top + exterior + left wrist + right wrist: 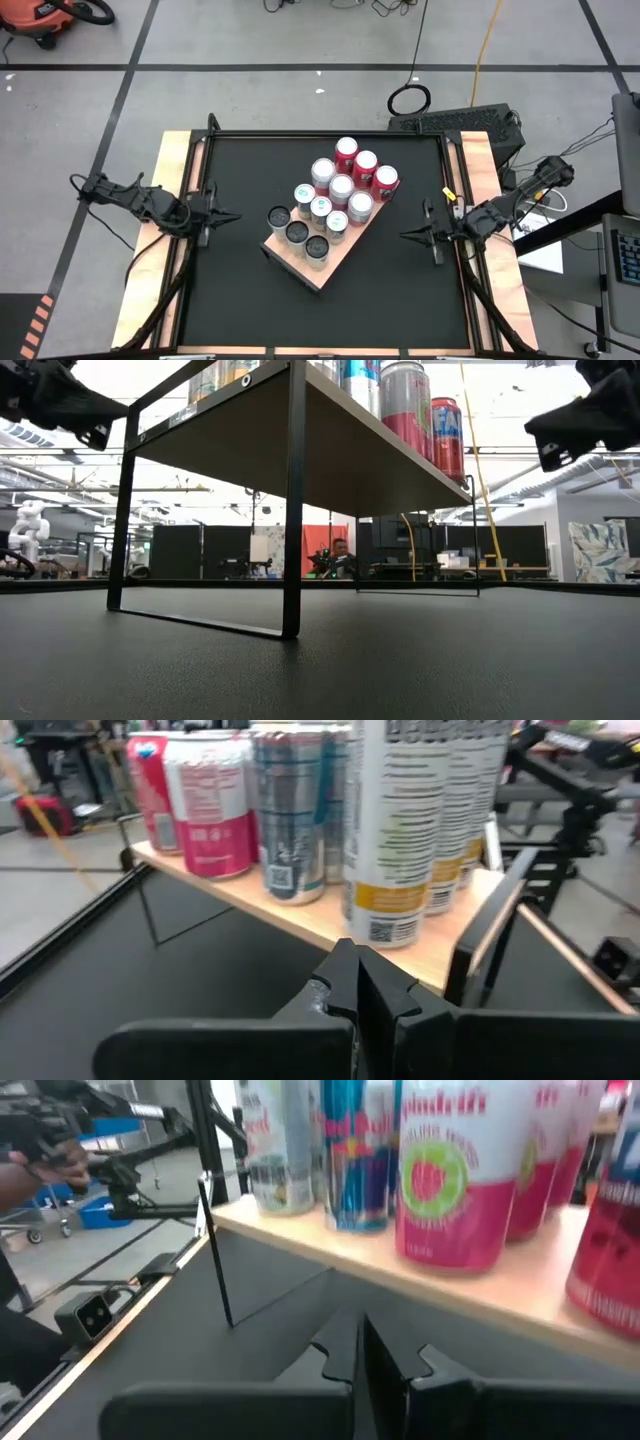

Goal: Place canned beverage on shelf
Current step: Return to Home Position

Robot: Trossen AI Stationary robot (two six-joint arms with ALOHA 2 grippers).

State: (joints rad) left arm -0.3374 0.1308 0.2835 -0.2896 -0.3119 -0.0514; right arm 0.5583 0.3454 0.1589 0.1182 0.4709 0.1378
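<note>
The light tan wooden shelf (327, 262) stands on black metal legs (293, 510) on the black tabletop, turned at an angle. Several cans stand upright on it: red ones (365, 163) at its far end, silver and white ones (320, 207) in the middle, dark-topped ones (297, 233) at its near end. My left gripper (232, 216) is shut and empty at the table's left edge, pointing at the shelf. My right gripper (406, 236) is shut and empty at the right edge, pointing at the shelf. The left wrist view shows cans (405, 830) on the board; the right wrist view shows a pink can (455, 1175).
Bare black tabletop (250, 310) lies around the shelf on all sides. Wooden strips (170, 190) run along the table's left and right edges. A person (342, 548) sits far behind the table in the room.
</note>
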